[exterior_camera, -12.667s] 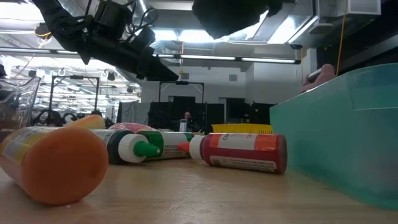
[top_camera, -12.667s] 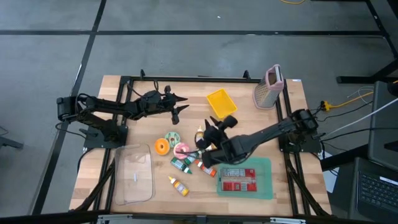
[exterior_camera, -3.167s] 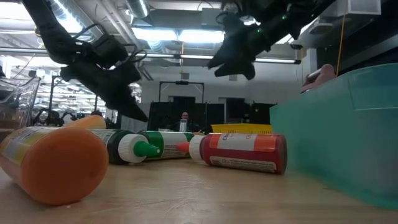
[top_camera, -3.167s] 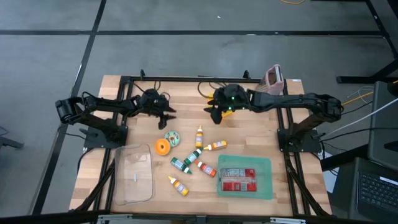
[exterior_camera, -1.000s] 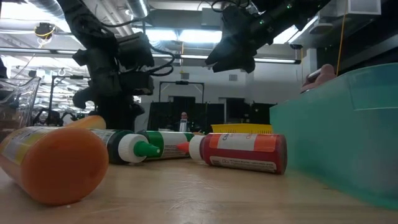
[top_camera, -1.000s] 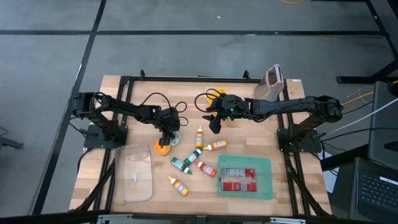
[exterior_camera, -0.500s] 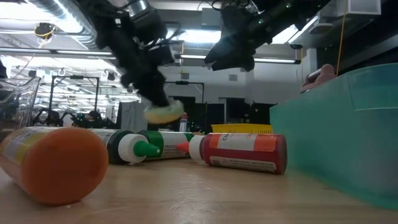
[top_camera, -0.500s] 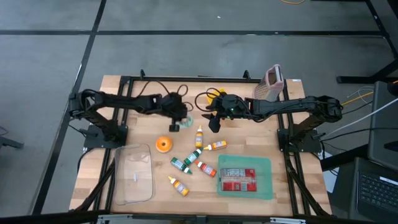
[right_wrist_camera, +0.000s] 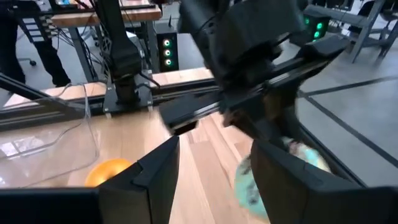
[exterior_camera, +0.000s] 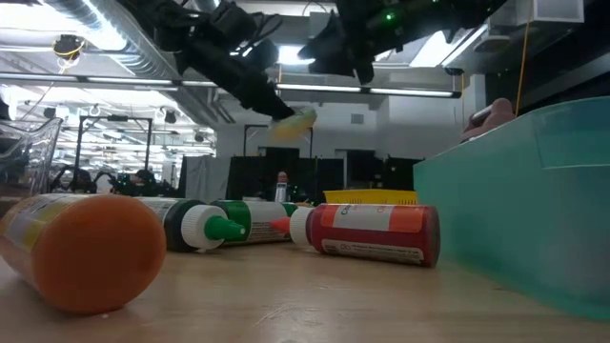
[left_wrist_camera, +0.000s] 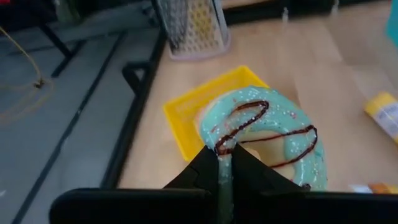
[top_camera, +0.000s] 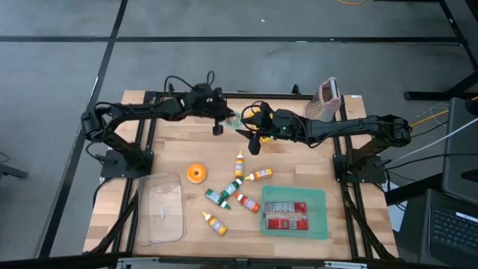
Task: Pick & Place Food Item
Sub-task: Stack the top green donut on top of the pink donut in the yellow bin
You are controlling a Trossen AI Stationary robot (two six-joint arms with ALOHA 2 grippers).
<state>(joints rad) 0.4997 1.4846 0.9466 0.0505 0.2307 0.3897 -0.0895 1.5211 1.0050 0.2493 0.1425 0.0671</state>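
Donut [left_wrist_camera: 261, 140] in left gripper [left_wrist_camera: 224, 163]

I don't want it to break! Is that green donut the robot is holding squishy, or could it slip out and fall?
The donut is probably squishy: the left gripper pinches its rim nearly flat. It seems light, hanging in the air from that small grip without sagging. It could still slip, since the fingers grab just one edge, to the left of the yellow tray.
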